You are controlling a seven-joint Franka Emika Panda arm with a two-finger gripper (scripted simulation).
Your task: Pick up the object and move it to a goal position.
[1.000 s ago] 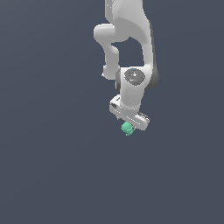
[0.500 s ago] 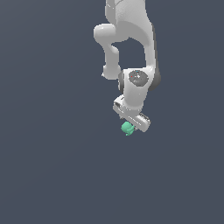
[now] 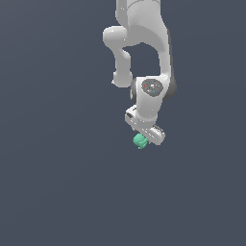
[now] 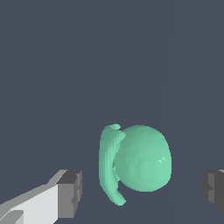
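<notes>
The object [image 3: 140,141] is a small teal-green rounded lump with a curled rib along one side, lying on the dark grey floor. In the wrist view the object [image 4: 142,159] sits between my two fingers. My gripper [image 3: 143,138] hangs right over it, pointing down, at the end of the white arm. The gripper [image 4: 140,192] is open. One grey fingertip [image 4: 69,192] and the other fingertip [image 4: 213,190] stand either side of the object, with a gap to it on both sides. Nothing is held.
The white arm [image 3: 144,53] comes down from the top of the exterior view. The plain dark grey floor [image 3: 57,182] surrounds the object; no other objects or goal marker show.
The arm's wrist has shifted slightly toward the exterior view's right and a little lower over the object. The object has not moved.
</notes>
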